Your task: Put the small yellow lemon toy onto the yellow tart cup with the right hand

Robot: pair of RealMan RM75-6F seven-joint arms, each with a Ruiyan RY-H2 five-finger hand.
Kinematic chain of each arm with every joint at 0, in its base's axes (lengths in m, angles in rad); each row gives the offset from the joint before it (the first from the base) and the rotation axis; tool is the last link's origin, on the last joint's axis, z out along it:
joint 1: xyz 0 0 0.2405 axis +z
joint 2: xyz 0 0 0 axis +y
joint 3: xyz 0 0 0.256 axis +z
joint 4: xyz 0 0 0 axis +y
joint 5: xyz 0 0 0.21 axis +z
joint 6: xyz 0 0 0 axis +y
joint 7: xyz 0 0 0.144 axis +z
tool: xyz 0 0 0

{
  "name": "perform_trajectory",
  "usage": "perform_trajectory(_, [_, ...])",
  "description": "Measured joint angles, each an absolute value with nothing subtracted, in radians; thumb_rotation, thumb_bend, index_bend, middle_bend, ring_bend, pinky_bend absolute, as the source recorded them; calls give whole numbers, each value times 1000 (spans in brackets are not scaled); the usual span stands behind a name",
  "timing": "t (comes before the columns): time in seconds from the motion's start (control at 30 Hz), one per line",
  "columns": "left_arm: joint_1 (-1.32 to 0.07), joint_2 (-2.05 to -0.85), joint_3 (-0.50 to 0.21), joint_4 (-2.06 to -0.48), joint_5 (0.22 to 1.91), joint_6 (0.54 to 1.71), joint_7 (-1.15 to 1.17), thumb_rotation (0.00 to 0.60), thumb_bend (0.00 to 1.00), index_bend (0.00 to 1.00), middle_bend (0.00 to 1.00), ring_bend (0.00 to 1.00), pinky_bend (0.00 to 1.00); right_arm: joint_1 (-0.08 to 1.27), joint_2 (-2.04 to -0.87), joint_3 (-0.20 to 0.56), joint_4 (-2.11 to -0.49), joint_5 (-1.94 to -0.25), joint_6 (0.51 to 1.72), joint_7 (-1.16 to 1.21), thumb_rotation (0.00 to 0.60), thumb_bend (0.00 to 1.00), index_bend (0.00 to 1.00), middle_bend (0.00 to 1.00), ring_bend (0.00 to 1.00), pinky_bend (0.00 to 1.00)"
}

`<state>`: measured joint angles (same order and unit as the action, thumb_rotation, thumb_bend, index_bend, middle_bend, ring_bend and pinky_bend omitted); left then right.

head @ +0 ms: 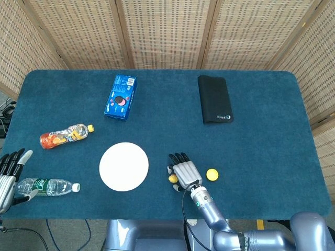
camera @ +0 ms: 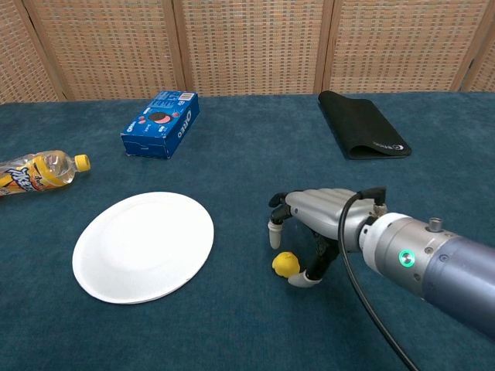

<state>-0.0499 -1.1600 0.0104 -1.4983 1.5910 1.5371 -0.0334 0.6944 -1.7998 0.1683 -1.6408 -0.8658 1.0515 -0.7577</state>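
The small yellow lemon toy [head: 172, 178] [camera: 285, 263] lies on the blue cloth near the front edge. My right hand [head: 184, 170] [camera: 317, 212] hovers palm down over it, fingers apart. The thumb [camera: 303, 279] sits against the lemon's right side, and the fingertips [camera: 274, 234] hang just above it without closing. The yellow tart cup [head: 211, 174] stands on the cloth just right of that hand; the chest view hides it behind the arm. My left hand [head: 9, 172] hovers at the far left edge with its fingers spread.
A white paper plate [head: 123, 166] [camera: 144, 246] lies left of the lemon. A clear water bottle [head: 48, 186] lies by the left hand, with an orange drink bottle [head: 66, 135] above it. A blue Oreo box [head: 121, 97] and a black pouch [head: 214, 99] sit at the back.
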Motion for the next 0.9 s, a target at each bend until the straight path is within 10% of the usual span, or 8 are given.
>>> perform_trajectory(0.9, [-48,-1158,14,-1504,1603,1551,-32,600,49,0,0,0,18,719,-1723,169,-1721,-887,1132,-762,600,229,563,137,0,27])
